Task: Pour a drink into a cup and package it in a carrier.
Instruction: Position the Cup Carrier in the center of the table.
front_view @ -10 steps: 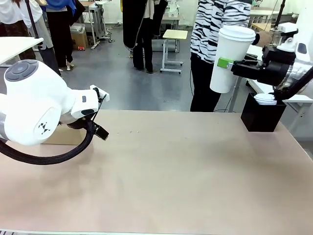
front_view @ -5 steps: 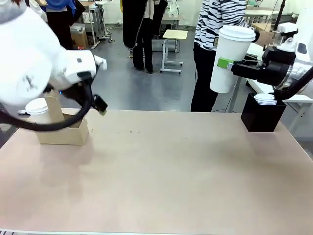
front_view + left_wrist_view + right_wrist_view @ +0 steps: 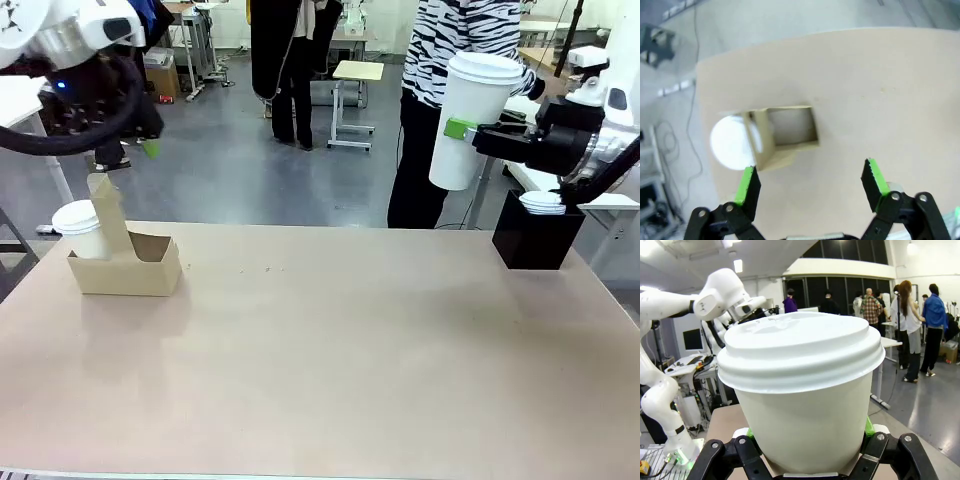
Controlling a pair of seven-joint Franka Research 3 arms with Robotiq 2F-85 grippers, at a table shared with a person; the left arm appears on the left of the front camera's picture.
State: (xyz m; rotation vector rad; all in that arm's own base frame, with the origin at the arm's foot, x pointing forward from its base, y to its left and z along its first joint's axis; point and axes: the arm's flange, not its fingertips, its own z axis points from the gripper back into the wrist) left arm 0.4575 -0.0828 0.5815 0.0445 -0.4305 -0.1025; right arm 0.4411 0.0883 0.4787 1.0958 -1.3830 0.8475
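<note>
Looking across the tabletop (image 3: 350, 350), you can see your right gripper (image 3: 462, 130) up in the air at the far right side. Its jaws are clamped on a tall white cup (image 3: 472, 100) with a white lid on top. The cup stands upright, just in front of a person in a black and white striped top (image 3: 455, 40). In the right wrist view, this cup (image 3: 800, 370) sits snug between the green pads (image 3: 868, 427). Below that arm, a black box (image 3: 537, 245) stands near the far right corner, with white lids (image 3: 543, 203) in it. The brown carrier (image 3: 125, 268) sits on the far left part of the tabletop. A second lidded cup (image 3: 78, 228) stands in the slot to the left of its tall handle (image 3: 108, 215). Your left arm (image 3: 70, 40) is up high at the top left. In the left wrist view, your left gripper (image 3: 810, 182) looks down on the carrier, and its jaws are wide apart.
</note>
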